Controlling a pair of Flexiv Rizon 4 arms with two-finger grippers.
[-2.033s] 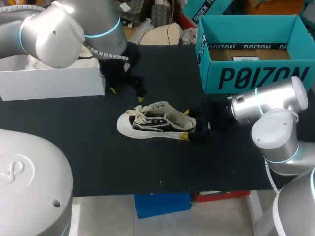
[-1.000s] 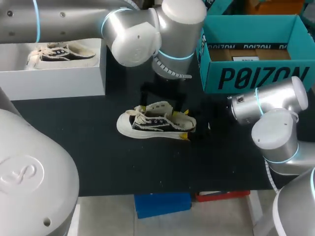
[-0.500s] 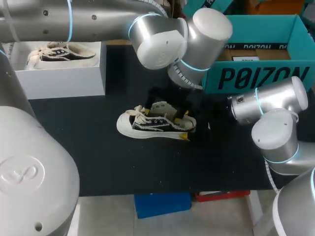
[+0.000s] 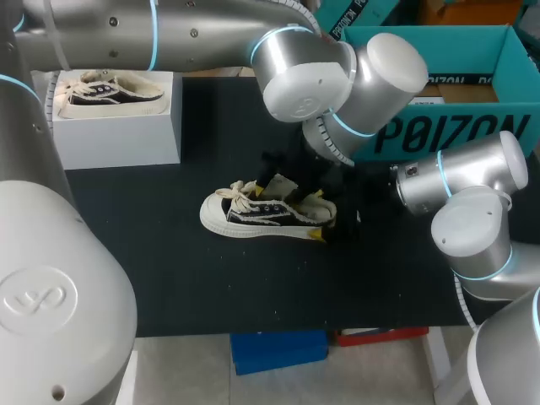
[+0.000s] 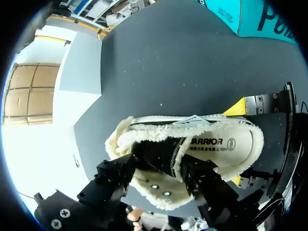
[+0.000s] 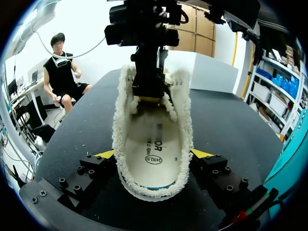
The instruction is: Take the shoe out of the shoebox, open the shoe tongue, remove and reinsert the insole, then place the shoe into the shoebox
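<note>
Over the shoe (image 4: 257, 216), left jaws have come down closing on its tongue (image 5: 160, 155); right jaws clamp the heel (image 6: 153, 186)

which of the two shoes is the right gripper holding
The shoe on the black table, heel between the right gripper's yellow tips. The other shoe sits in the white box, untouched.

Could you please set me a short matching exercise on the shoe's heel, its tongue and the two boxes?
1 shoe heel
2 tongue
3 white shoebox
4 teal box

A holds a second shoe
B between the left gripper's closing jaws
C clamped by the right gripper
D open, no shoe visible inside

Pairs: 1-C, 2-B, 3-A, 4-D.
</note>
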